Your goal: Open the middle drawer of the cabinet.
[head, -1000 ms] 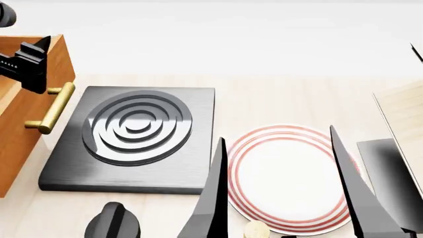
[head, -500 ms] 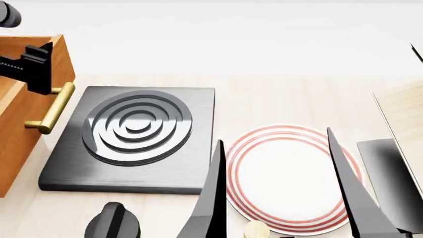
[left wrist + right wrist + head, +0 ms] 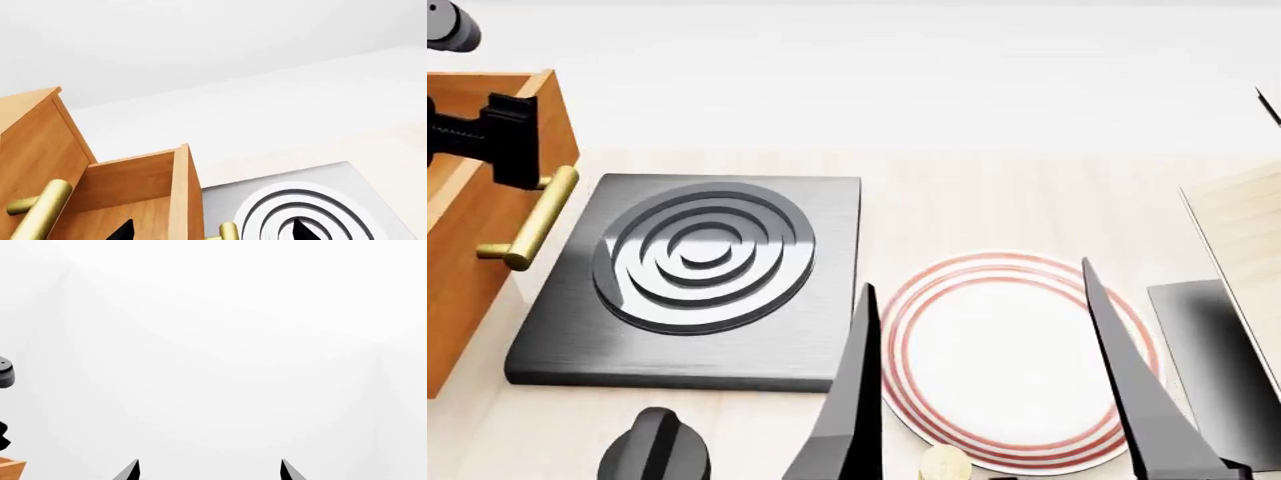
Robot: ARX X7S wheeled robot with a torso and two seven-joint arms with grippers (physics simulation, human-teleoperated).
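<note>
Middle drawer (image 3: 133, 200) is already pulled out, its brass handle (image 3: 531, 218) right below my left gripper (image 3: 510, 140), whose grip I can't tell. Right gripper (image 3: 988, 400) spread wide, idle.

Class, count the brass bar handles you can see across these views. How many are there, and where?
2. One handle on the cabinet's upper front; one on the pulled-out middle drawer, beside the stove plate. Others may be hidden.

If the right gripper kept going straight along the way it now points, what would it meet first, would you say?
Probably nothing close by. In the right wrist view the right gripper has its fingertips apart and faces only plain white background. The cabinet corner sits far off to one side of that line. Depth is unclear.
</note>
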